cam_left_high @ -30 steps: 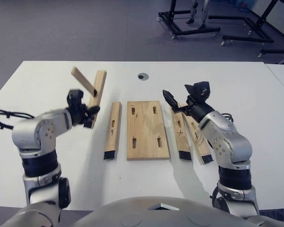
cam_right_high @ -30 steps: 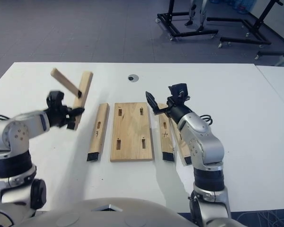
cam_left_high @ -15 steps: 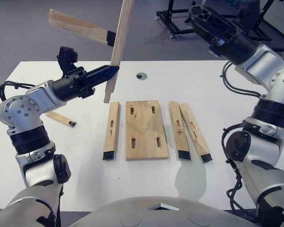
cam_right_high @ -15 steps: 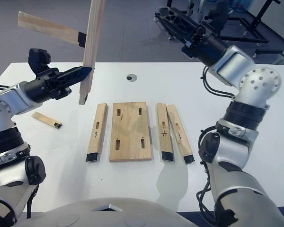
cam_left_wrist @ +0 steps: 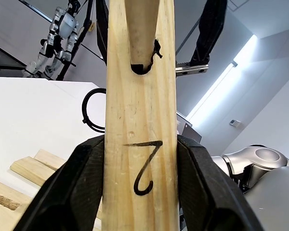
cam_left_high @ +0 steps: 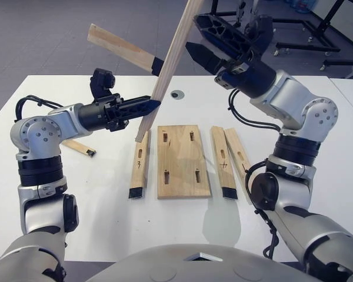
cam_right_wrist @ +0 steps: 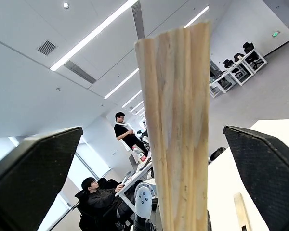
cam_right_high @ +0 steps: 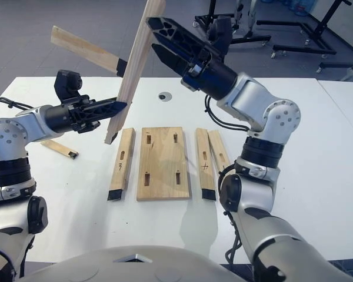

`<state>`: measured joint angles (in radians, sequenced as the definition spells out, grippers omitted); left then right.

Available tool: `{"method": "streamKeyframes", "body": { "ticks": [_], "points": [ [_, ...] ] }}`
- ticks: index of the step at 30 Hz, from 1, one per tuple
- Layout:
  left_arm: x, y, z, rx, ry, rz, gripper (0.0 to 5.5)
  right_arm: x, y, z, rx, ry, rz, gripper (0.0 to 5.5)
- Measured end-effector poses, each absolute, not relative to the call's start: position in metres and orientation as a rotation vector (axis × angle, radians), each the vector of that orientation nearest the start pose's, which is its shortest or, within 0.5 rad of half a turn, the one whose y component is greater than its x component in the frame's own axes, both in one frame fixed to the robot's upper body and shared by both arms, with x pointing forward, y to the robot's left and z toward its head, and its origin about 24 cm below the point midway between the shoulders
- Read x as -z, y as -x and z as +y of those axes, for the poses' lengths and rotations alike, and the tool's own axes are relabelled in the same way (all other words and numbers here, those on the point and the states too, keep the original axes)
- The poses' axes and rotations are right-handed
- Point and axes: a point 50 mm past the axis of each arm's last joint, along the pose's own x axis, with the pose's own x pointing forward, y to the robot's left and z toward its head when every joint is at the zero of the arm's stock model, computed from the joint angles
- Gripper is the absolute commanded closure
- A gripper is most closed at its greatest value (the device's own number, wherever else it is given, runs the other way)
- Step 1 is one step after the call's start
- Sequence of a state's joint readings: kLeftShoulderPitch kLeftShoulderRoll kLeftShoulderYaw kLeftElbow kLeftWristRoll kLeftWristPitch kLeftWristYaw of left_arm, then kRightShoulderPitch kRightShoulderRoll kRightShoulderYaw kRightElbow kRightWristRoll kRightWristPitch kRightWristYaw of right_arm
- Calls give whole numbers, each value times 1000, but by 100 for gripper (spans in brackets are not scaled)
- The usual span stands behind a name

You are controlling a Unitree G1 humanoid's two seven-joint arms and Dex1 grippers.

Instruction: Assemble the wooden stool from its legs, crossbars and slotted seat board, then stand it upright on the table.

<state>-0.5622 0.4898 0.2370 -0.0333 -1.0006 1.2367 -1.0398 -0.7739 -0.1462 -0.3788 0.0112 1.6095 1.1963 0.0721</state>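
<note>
My left gripper (cam_left_high: pixel 148 106) is shut on a long wooden leg (cam_left_high: pixel 165 70) marked "2" (cam_left_wrist: pixel 140 120), held steeply above the table's left half. A crossbar (cam_left_high: pixel 122 49) sticks out of the leg toward the far left. My right gripper (cam_left_high: pixel 205 40) is open, and its black fingers (cam_right_wrist: pixel 33 178) stand just short of the leg's upper end (cam_right_wrist: pixel 178 134) without touching it. The slotted seat board (cam_left_high: pixel 183 160) lies flat at the table's centre. One leg (cam_left_high: pixel 140 161) lies to its left and two legs (cam_left_high: pixel 222 161) (cam_left_high: pixel 242 164) to its right. A short crossbar (cam_left_high: pixel 77 147) lies under my left arm.
The white table (cam_left_high: pixel 317 129) has a round cable hole (cam_left_high: pixel 177 94) behind the seat board. Black wheeled frames (cam_left_high: pixel 317 41) stand on the floor beyond the far edge. A black cable (cam_left_high: pixel 23 104) loops beside my left forearm.
My right arm has swung up and left, bringing its open gripper close to the leg's top. My left arm has shifted the leg rightward and tilted it more.
</note>
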Motion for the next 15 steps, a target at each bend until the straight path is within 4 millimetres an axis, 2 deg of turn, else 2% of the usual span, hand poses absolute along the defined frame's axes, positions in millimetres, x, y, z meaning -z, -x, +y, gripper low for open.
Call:
{"method": "streamKeyframes", "body": {
  "ticks": [8, 11, 15],
  "points": [
    [-178, -270, 161, 1452, 618, 342, 348, -242, -297, -99, -1214, -1021, 142, 10],
    [-176, -269, 160, 1453, 616, 350, 348, -242, -297, -98, -1218, -1028, 150, 57],
    [-177, -268, 159, 1460, 609, 350, 348, -237, -297, -95, -1220, -1034, 171, 146]
  ]
}}
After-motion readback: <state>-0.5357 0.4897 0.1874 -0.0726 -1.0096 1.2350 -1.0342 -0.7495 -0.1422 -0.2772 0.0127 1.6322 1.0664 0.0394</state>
